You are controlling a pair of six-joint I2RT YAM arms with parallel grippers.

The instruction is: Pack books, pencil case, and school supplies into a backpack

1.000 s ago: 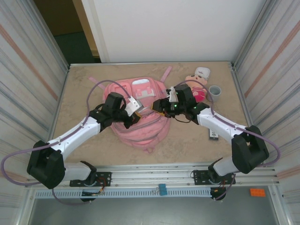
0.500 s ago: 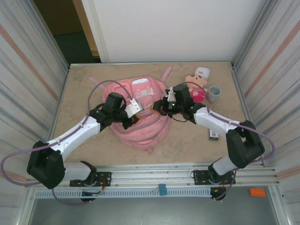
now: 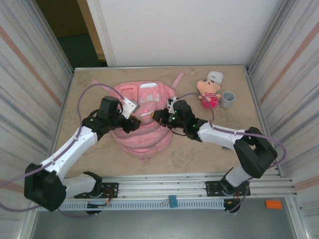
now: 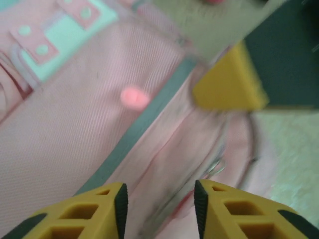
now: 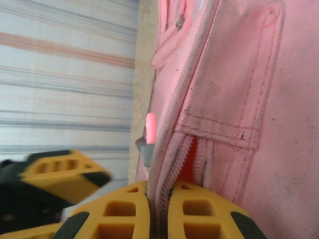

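Note:
The pink backpack [image 3: 144, 137] lies flat in the middle of the table. My right gripper [image 3: 158, 117] is near its middle. In the right wrist view the gripper [image 5: 158, 186] is shut on the backpack's zipper edge [image 5: 172, 149], which is pinched between the yellow fingers. My left gripper [image 3: 133, 124] hovers over the backpack's left part. In its own wrist view it [image 4: 159, 191] stands open above pink fabric [image 4: 75, 129] and a zipper line, gripping nothing. The right gripper's yellow finger [image 4: 227, 87] shows close ahead of it. The books, pencil case and school supplies are out of view.
A pink plush doll [image 3: 209, 92] and a grey cup [image 3: 228, 98] stand at the back right. Striped walls [image 3: 30, 84] close in both sides, and a white wall closes the back. Bare table lies in front of the backpack.
Both grippers have moved left. The right one has closed on the zipper edge, and the backpack has shifted left with it. The doll is now uncovered.

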